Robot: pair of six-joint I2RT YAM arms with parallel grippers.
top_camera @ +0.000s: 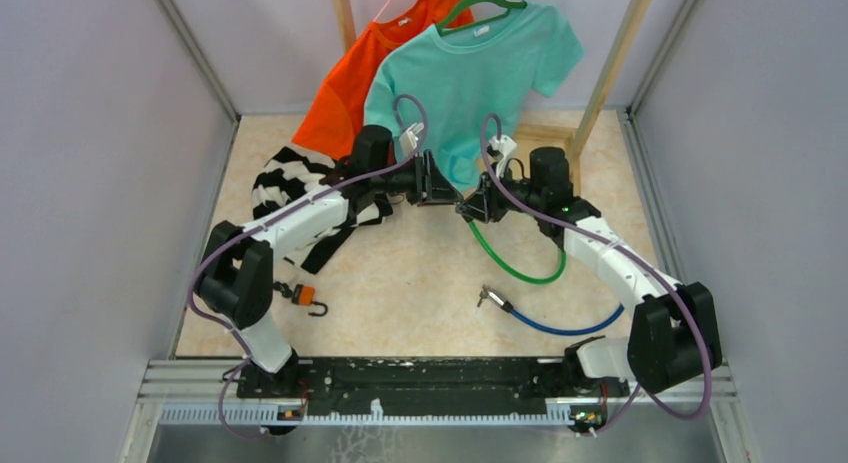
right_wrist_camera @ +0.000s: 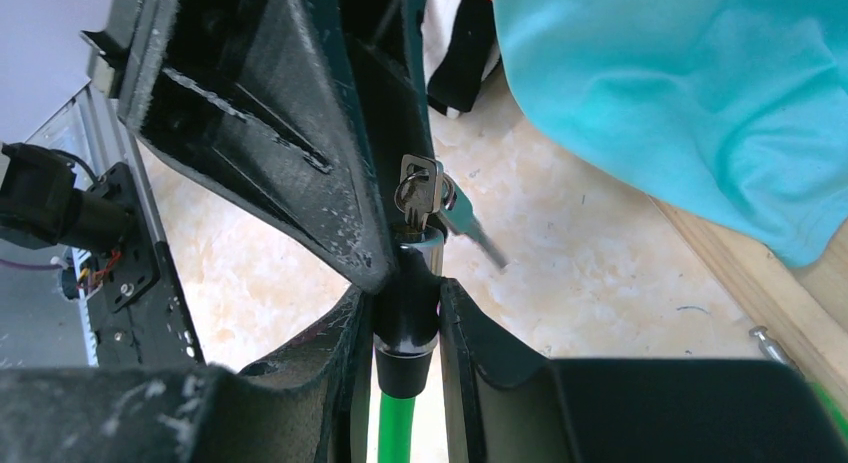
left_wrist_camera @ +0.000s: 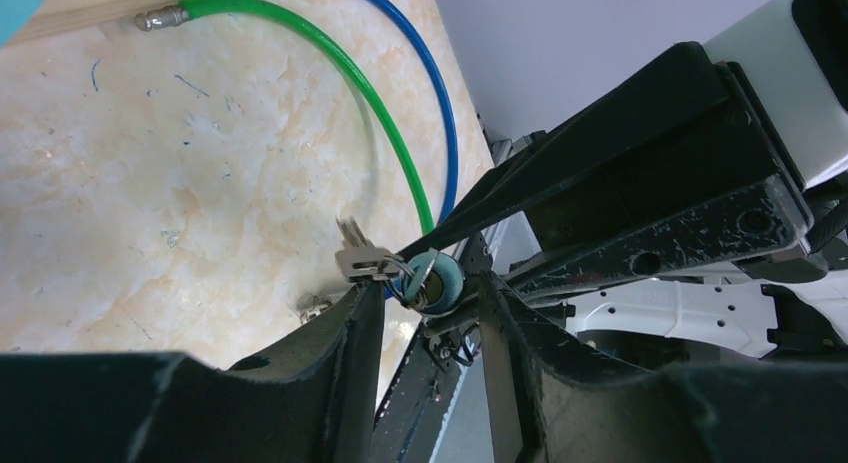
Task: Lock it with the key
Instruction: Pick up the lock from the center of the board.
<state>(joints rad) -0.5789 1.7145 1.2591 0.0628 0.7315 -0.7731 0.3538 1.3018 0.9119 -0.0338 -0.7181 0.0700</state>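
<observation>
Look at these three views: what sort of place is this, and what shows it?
Probably a robot lab test cell: grey panel walls enclose it, left arm and right arm sit bolted to a metal rail, and T-shirts hang from a wooden frame.

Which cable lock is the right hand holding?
The green plastic-coated cable lock: the right hand grips its black end, while the blue cable lies free on the table.

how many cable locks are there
2. The green cable lock, its end in the right fingers mid-table; the blue cable lock, lying nearer the right arm's base.
</observation>
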